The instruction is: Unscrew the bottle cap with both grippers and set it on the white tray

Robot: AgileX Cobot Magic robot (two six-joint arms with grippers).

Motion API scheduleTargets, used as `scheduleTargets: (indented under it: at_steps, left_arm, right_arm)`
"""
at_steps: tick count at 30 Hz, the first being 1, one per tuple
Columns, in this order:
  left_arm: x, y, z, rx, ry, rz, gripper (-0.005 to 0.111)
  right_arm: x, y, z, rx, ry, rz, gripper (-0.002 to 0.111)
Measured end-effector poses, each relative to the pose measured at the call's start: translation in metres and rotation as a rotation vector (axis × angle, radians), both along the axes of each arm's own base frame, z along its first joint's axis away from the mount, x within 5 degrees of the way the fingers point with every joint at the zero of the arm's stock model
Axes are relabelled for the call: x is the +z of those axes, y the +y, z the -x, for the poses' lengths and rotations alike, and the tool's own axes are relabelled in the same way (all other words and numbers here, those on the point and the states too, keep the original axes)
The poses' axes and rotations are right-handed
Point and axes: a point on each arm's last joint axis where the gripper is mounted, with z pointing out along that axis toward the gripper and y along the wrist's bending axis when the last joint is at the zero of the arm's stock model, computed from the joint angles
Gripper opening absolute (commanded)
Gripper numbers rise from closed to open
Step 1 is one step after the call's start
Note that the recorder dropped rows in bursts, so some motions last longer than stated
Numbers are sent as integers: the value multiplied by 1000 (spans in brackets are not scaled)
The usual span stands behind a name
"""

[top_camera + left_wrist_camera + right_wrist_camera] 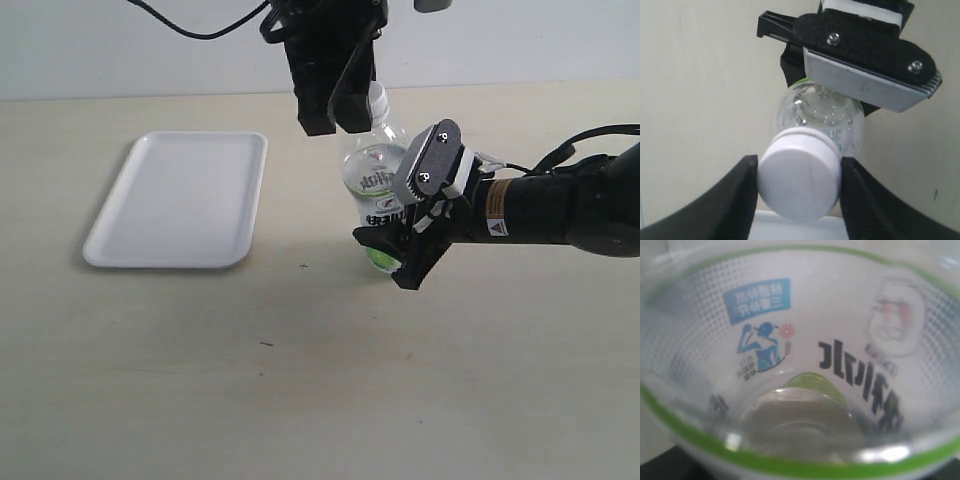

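The bottle (372, 185) stands on the table, right of the white tray (180, 200). My left gripper (335, 122), all black, comes down from above and is shut on the bottle cap (378, 98). In the left wrist view the white ribbed bottle cap (797, 175) sits between the two black fingers (735, 200) and touches both, with the clear bottle (820, 112) above it. My right gripper (398, 215), with its grey plate (867, 82), is shut on the bottle's labelled lower body. The right wrist view is filled by the bottle label (805, 340); the dark fingertips show at the bottom corners there.
The beige table (300, 380) stretches in front of the bottle and tray. The right arm (560, 205) lies low across the table's right side. A black cable (190, 25) hangs behind the left arm.
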Motion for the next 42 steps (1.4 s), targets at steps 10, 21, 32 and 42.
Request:
scheduleTargets:
  at_steps: [10, 21, 32, 42]
  left_arm:
    - [0, 0, -1, 351, 152, 98, 0]
    - [0, 0, 0, 813, 362, 216, 0]
    - [1, -1, 1, 949, 466, 260, 0]
    - [1, -1, 1, 975, 477, 265, 0]
  right_arm:
    - [0, 0, 0, 0, 0, 0, 0]
    - [0, 0, 0, 0, 0, 0, 0]
    - [1, 0, 1, 9, -1, 2, 0]
    - [1, 0, 1, 7, 1, 3, 0]
